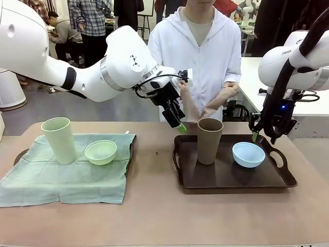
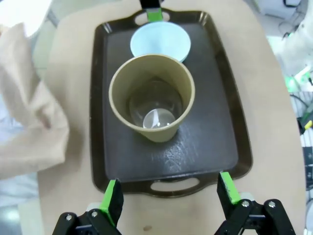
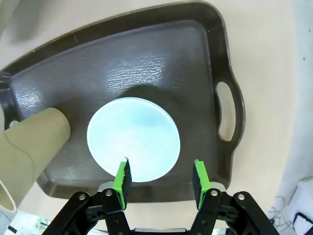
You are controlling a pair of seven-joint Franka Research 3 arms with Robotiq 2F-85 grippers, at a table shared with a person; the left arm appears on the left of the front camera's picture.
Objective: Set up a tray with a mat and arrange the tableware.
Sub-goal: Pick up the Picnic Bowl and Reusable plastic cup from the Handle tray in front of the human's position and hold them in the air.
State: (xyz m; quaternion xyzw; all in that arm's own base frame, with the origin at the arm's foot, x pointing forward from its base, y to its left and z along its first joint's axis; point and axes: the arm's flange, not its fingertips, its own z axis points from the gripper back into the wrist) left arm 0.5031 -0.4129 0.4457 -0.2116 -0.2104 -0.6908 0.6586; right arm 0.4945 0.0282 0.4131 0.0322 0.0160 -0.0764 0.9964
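With left gripper (image 2: 168, 193) spread wide and empty to the left of the brown tumbler (image 2: 151, 98), upright in the dark tray (image 2: 220, 147) just beside the light blue bowl (image 3: 133, 139) under the parted, empty right gripper (image 3: 161, 178), could tip the tall tumbler onto the bowl by coming down off-centre and clipping its rim

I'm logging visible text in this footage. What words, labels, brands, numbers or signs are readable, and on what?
"FRA": on the right arm; the rest of the word is hidden behind a black cable.
Small black marks on the left arm: too small to read.
Brown tumbler, blue bowl, tray: no print seen.
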